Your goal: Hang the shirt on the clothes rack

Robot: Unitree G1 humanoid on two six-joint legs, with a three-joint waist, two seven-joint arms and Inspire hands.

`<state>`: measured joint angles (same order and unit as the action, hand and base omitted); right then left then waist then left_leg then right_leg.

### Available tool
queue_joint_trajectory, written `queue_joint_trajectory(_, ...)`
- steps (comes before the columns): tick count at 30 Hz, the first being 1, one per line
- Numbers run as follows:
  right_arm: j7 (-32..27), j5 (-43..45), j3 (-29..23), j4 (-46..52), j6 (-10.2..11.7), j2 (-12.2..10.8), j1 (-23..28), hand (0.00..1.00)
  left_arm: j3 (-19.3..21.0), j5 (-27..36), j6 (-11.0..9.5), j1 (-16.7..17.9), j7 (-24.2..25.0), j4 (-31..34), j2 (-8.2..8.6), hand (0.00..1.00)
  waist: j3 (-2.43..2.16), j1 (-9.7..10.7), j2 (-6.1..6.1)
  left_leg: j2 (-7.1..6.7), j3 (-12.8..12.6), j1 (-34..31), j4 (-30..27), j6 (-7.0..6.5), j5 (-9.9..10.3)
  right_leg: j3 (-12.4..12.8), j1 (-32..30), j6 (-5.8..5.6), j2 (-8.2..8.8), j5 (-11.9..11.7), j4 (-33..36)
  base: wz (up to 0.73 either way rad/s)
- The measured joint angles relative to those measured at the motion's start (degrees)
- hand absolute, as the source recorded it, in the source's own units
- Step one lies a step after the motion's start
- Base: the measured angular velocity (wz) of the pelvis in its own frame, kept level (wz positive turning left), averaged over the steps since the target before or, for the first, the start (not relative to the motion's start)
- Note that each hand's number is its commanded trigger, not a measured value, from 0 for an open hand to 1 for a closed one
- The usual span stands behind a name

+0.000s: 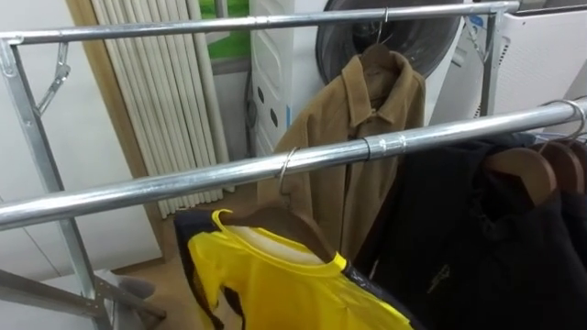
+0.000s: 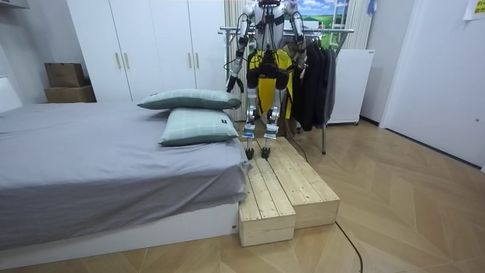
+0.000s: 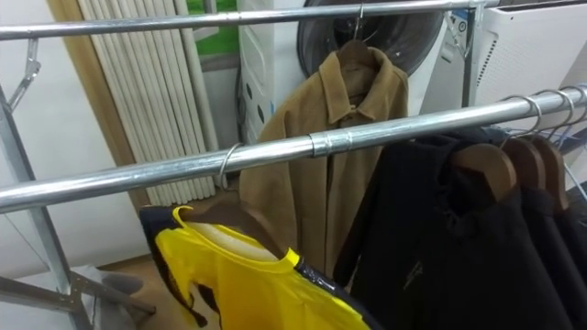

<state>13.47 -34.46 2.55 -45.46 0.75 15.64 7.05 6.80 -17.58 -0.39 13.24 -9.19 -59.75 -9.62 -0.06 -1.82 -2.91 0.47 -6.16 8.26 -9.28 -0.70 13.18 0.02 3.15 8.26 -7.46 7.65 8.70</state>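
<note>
A yellow garment with dark trim (image 1: 275, 284) hangs on a wooden hanger (image 1: 295, 225). The hanger's metal hook (image 1: 286, 163) sits over the near rail (image 1: 165, 183) of the steel clothes rack. No hand touches it in the eye views. In the room view I stand on a wooden platform (image 2: 292, 189), facing the rack, with the yellow garment (image 2: 267, 95) in front of my legs. My left hand (image 2: 230, 83) hangs low at my side and my right hand (image 2: 302, 64) is by the dark clothes.
Dark coats (image 1: 477, 243) on wooden hangers (image 1: 525, 170) fill the near rail's right part. A brown jacket (image 1: 371, 119) hangs from the far rail (image 1: 229, 27). A bed (image 2: 98, 167) with two pillows (image 2: 197, 125) lies at the room view's left, wardrobes (image 2: 151, 45) behind it.
</note>
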Motion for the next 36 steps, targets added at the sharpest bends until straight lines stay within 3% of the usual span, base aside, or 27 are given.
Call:
queue_joint_trajectory(12, -0.59, 1.32, 0.01, -9.25, 0.43, -1.41, 1.37, 0.00, -0.05, 0.08, -0.10, -0.61, 0.24, -1.11, -0.01, 0.00, 0.19, 0.35, 0.26, 0.02, -0.01, 0.01, 0.01, -0.01, 0.00, 0.64, -0.14, 0.01, -0.13, 0.00, -0.07, -0.02)
queue_joint_trajectory(22, 1.69, 3.96, -0.10, -20.20, 0.66, -2.60, 1.99, 0.00, -0.17, 2.16, -1.75, 0.28, 0.25, -1.19, 0.12, 0.00, 0.23, 1.54, 0.69, 0.01, -0.06, -0.10, 0.03, -0.01, 0.01, 0.95, -0.23, 0.01, -0.17, 0.01, -0.07, -0.01)
queue_joint_trajectory(26, 1.64, 5.63, -1.35, -21.75, 0.64, -4.15, 4.13, 0.00, -0.16, 1.93, -1.47, 0.23, 1.52, -2.65, 0.15, 0.00, 0.28, 1.64, 1.23, 0.01, 0.03, -0.17, -0.04, -0.01, 0.01, 0.96, -0.29, 0.06, -0.18, 0.06, -0.11, -0.01)
queue_joint_trajectory(31, 1.69, 5.54, -2.97, -23.40, 0.62, -4.99, 5.93, 0.00, -0.13, 2.02, -0.80, 0.74, 4.41, -3.44, 0.24, 0.00, -0.13, 1.71, 1.83, 0.00, 0.08, -0.47, -0.21, -0.01, 0.01, 0.98, -0.49, 0.08, -0.17, 0.06, -0.10, 0.00)
queue_joint_trajectory(36, 1.73, 5.58, -5.01, -24.54, 0.60, -5.28, 5.97, 0.00, -0.10, 1.71, -0.66, 0.75, 5.57, -3.53, 0.60, 0.00, -0.05, 1.85, 2.33, 0.00, 0.12, -0.48, -0.22, -0.01, 0.01, 0.98, -0.48, 0.12, -0.17, 0.09, -0.09, 0.00)
